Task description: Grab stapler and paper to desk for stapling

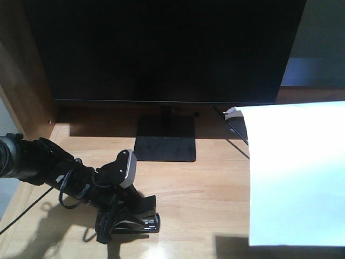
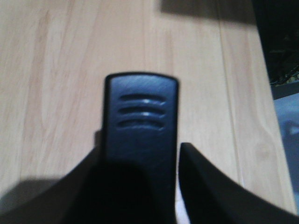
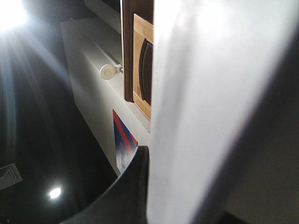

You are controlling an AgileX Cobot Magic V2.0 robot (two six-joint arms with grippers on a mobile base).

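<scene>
The black stapler (image 1: 137, 220) lies on the light wooden desk (image 1: 215, 183) near its front left. My left gripper (image 1: 116, 224) reaches in from the left and is shut on it. In the left wrist view the stapler's ridged top (image 2: 141, 112) fills the space between the fingers (image 2: 210, 191), with a thin sliver of gap on the right side. The white paper (image 1: 296, 172) hangs upright over the right of the desk. My right gripper (image 3: 196, 177) is shut on the paper (image 3: 210, 93), with one dark finger (image 3: 133, 186) pressed against the sheet. That gripper is hidden in the front view.
A large dark monitor (image 1: 161, 48) on a black square base (image 1: 164, 139) stands at the back. A small white object (image 1: 233, 113) with a cable lies by the paper's top corner. A raised wooden side panel (image 1: 21, 70) borders the left.
</scene>
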